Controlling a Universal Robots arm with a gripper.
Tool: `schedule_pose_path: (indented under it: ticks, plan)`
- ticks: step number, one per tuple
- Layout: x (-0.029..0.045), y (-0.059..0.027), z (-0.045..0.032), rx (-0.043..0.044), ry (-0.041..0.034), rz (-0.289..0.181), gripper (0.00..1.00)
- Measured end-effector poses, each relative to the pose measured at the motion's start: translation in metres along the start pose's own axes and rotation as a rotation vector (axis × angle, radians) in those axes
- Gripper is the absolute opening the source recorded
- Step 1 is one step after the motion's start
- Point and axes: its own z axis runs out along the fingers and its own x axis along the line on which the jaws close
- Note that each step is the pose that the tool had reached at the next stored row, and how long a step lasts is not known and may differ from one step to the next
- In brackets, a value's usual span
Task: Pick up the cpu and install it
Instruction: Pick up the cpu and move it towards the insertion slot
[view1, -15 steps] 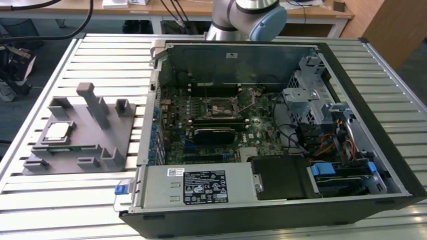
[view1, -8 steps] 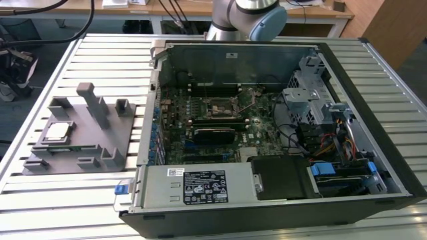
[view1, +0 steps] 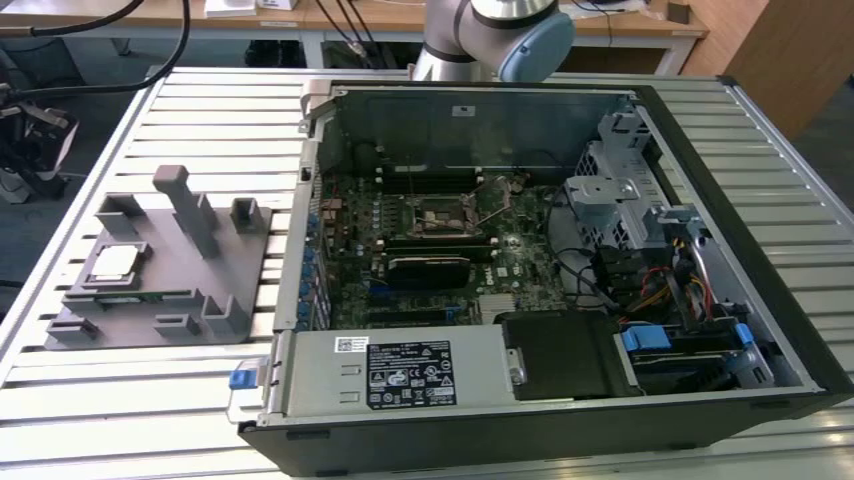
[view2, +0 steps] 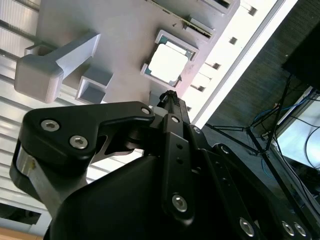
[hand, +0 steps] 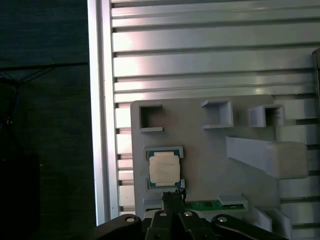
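Note:
The cpu (view1: 114, 262) is a small flat square chip with a silver-grey top. It lies in a shallow seat on the grey fixture plate (view1: 174, 245), at the exterior view's left beside the open computer case. Both wrist views look down on the cpu (hand: 164, 168) (view2: 169, 63). My gripper (hand: 173, 196) (view2: 169, 96) hovers above the plate with its dark fingers pressed together and nothing between them. Its tips sit just off one edge of the chip. The motherboard's cpu socket (view1: 441, 215) lies bare inside the case.
The open case (view1: 747, 200) fills the middle and right of the ribbed metal table (view1: 160, 420). The arm's base (view1: 487, 35) stands behind it. Grey posts (view1: 187, 205) and blocks rise from the fixture plate, and a green memory stick (hand: 210, 205) lies in a slot near the chip.

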Motion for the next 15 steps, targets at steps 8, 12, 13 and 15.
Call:
schedule_pose_path:
  ticks: [8, 12, 13, 15]
  plan:
    - [-0.0001, -0.0006, 0.0037, -0.0001, -0.0001, 0.0, 0.11]
    - [-0.0001, -0.0008, 0.0061, 0.0, 0.0, 0.0, 0.11]
    - [-0.0001, -0.0009, 0.0064, 0.0, 0.0, 0.0, 0.11]
    - [-0.0002, -0.001, 0.0069, 0.0002, 0.0001, 0.0, 0.11]
